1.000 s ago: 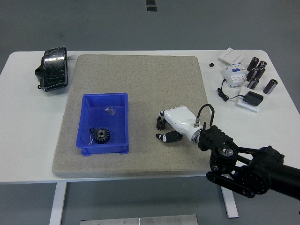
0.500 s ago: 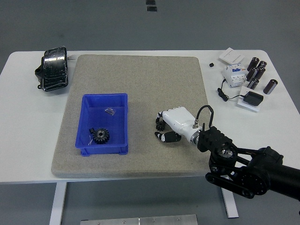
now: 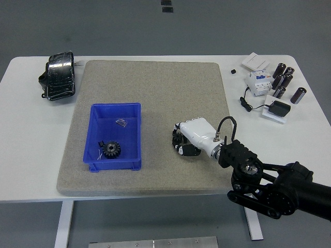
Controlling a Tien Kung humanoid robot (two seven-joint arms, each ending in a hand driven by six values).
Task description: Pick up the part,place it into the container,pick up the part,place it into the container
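Now, with fingers curled shut beside the blue bin (image 3: 135,107), whether holding a part I cannot tell, the right hand (image 3: 190,138) should lift straight before crossing its rim.

White desk (image 3: 31,155): grey felt mat (image 3: 150,103) at centre; black wrapped bundle (image 3: 58,76) upper left; dark cylinders (image 3: 285,80), white breaker unit (image 3: 258,81), black adapter (image 3: 280,109) upper right.

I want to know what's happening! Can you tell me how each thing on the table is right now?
Robot hand: curled, knuckles down on the mat; what it holds is hidden.
Blue bin: open, upright on the mat.
Black gear: lying flat inside the bin.
Grey mat: flat on the table.
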